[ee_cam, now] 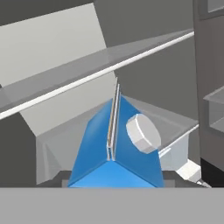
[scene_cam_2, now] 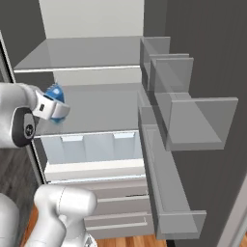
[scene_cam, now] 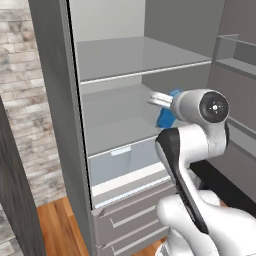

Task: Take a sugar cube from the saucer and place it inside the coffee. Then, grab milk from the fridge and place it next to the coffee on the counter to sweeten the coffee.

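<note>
Landmark: the fridge [scene_cam_2: 96,72], door open, pale shelves and a clear drawer [scene_cam_2: 91,147] seen.
Milk: the milk [ee_cam: 114,148], blue carton, is seen at the front edge of the middle shelf [scene_cam: 115,125], above the clear drawer.
Gripper: the gripper [scene_cam: 162,100] is at the carton's top; the jaws are closed on the carton.
Hazard: the carton may be tipped or dropped if it is lifted with a loose grip.
Hazard: the upper shelf may be struck if the carton is raised steeply.

Milk [ee_cam: 114,153] smooth matt blue carton; fridge [scene_cam: 55,100] matt grey.
</note>
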{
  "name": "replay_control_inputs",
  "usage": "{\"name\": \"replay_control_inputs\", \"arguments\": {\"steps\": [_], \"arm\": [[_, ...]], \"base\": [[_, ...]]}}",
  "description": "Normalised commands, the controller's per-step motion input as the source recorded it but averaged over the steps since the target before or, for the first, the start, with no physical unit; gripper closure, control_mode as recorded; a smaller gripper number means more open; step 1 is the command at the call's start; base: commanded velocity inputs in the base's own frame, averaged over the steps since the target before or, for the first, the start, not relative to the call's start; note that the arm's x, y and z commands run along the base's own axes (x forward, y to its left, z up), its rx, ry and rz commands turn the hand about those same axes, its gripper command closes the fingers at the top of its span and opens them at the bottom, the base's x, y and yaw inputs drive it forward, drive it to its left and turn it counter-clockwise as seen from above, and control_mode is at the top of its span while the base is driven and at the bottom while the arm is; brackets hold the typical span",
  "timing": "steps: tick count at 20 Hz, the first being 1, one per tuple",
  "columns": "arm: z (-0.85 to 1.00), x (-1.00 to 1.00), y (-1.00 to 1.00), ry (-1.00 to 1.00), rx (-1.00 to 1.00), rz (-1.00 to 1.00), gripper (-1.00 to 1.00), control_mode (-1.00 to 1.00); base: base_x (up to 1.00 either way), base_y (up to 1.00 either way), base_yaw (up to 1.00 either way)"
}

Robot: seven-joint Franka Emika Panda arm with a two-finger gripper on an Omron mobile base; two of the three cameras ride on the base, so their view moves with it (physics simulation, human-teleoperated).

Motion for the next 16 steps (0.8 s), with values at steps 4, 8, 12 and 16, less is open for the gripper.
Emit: {"name": "replay_control_inputs", "arguments": {"steps": [4, 8, 12, 16], "arm": [[0.0, -0.25, 0.0, 0.0, 0.0, -0.01, 1.0, 1.0], [0.0, 0.0, 0.0, 0.0, 0.0, 0.0, 1.0, 1.0], [0.0, 0.0, 0.0, 0.0, 0.0, 0.0, 1.0, 1.0], [0.0, 0.0, 0.0, 0.0, 0.0, 0.0, 1.0, 1.0]], "base": [[-0.75, 0.0, -0.15], [-1.0, 0.0, -0.46], [-1.0, 0.0, -0.61], [-1.0, 0.0, -0.63]]}}
